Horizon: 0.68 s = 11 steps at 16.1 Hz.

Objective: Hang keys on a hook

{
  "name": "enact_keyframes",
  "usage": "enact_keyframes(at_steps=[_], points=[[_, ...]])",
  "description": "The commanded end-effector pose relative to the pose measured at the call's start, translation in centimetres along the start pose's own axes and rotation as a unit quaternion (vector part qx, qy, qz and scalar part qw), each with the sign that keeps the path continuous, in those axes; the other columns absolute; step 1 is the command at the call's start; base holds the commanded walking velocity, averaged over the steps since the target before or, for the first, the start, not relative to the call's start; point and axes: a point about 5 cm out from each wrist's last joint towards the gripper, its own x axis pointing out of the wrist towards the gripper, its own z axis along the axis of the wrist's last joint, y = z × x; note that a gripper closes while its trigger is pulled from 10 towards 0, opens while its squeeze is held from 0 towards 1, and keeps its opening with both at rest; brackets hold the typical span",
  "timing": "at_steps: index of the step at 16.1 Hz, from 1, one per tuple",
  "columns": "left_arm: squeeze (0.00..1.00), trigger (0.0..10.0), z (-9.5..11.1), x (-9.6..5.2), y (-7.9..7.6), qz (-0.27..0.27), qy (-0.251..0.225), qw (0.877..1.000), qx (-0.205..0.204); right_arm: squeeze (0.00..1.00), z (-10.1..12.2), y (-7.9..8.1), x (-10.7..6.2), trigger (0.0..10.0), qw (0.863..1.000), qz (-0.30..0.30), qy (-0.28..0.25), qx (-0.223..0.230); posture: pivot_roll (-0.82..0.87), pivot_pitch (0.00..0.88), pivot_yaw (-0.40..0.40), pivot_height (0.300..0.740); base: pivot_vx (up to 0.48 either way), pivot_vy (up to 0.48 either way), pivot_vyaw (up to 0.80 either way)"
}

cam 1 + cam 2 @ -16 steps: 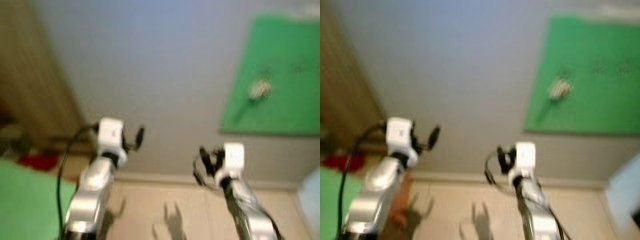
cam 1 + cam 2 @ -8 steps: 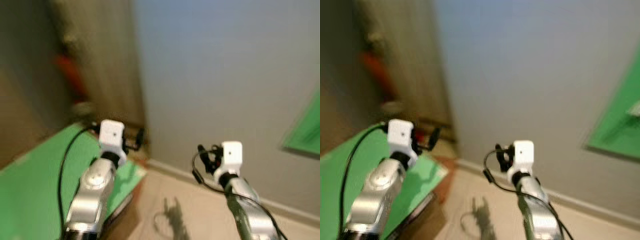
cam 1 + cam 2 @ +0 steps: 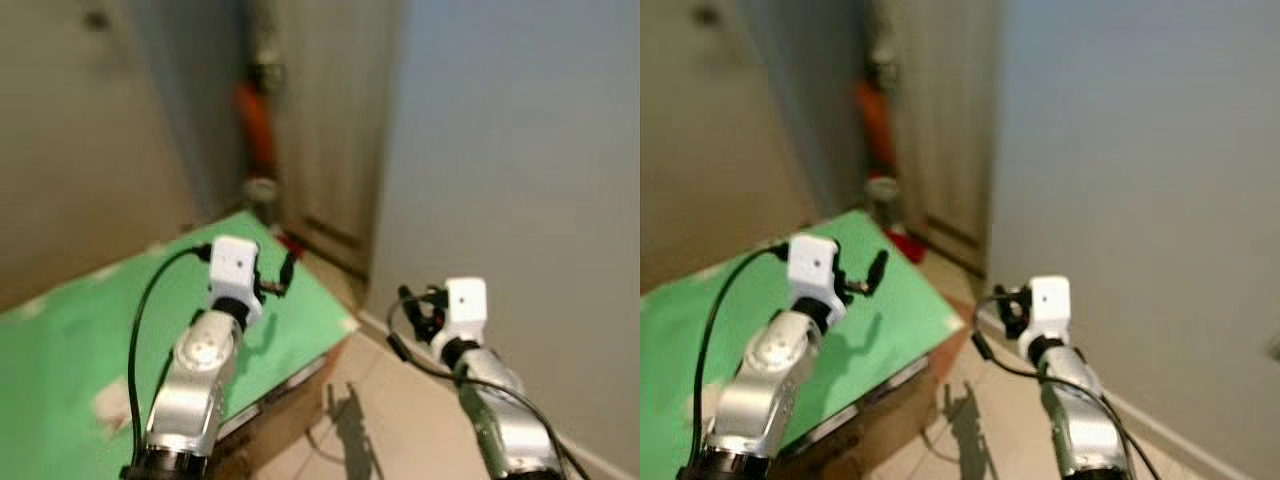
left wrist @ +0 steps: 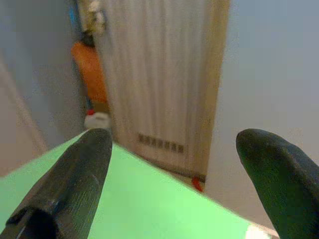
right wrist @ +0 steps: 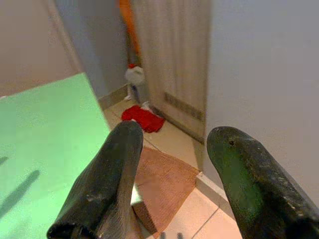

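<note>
Both sets of jaws stand released, gripping nothing: left gripper mid-frame over the green tabletop, right gripper lower right near the grey wall. I can't make out keys or a hook. I'd expect keys light, rigid, jangly; best pinched at the ring.

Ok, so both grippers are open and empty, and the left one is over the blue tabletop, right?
Not quite: the tabletop is green, not blue, as the left eye view shows. The left gripper does hang over it, and both it and the right gripper are open and empty.
</note>
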Motion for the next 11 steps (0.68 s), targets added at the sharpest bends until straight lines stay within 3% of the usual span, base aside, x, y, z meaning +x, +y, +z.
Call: enact_keyframes(at_steps=[1, 8, 10, 11], points=[[0.0, 10.0, 0.09, -0.09, 0.36, 0.01, -0.003, 1.0, 0.007, 0.0, 0.09, 0.56, 0.23, 10.0, 1.0, 0.011, -0.002, 0.003, -0.02, 0.0, 0.012, 0.74, 0.0, 0.0, 0.7], [0.0, 10.0, -0.23, -0.11, 0.35, 0.015, 0.004, 1.0, 0.004, 0.0, 0.08, 0.64, 0.04, 10.0, 1.0, 0.015, -0.001, -0.004, -0.03, 0.0, 0.015, 0.74, 0.0, 0.0, 0.7], [0.0, 10.0, -0.3, -0.12, 0.46, 0.018, 0.006, 1.0, 0.003, 0.0, 0.06, 0.62, 0.06, 10.0, 1.0, 0.006, 0.007, -0.025, -0.03, 0.0, 0.015, 0.74, 0.0, 0.0, 0.72], [0.0, 10.0, -0.28, -0.13, 0.45, 0.018, 0.006, 1.0, 0.003, 0.0, 0.07, 0.57, 0.37, 10.0, 1.0, -0.011, 0.012, 0.003, -0.03, 0.0, 0.015, 0.74, 0.0, 0.0, 0.0]])
